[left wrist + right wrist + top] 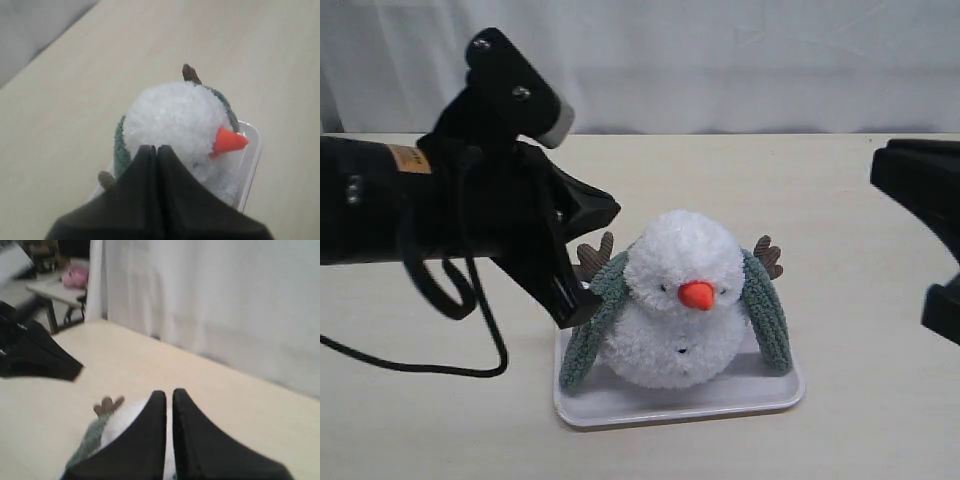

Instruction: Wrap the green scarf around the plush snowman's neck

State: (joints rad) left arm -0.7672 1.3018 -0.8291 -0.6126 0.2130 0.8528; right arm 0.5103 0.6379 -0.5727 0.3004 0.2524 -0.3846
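The plush snowman [680,300] sits upright on a white tray [620,408], with its orange nose [696,294] facing front. The green scarf [582,345] runs behind the neck, and its other end [770,312] hangs down the right side; the front of the neck is bare. My left gripper [578,305] is shut and empty, its tip high above the scarf's left end. In the left wrist view the gripper [156,147] hovers in front of the white head [175,112]. My right gripper [169,392] holds nothing, its jaws a thin slit apart, and it is off to the snowman's right.
The right arm [925,190] stands at the right edge of the beige table [840,420]. A black cable [470,330] loops under the left arm. A white curtain [740,60] hangs behind the table. The tray rim [251,165] shows next to the nose.
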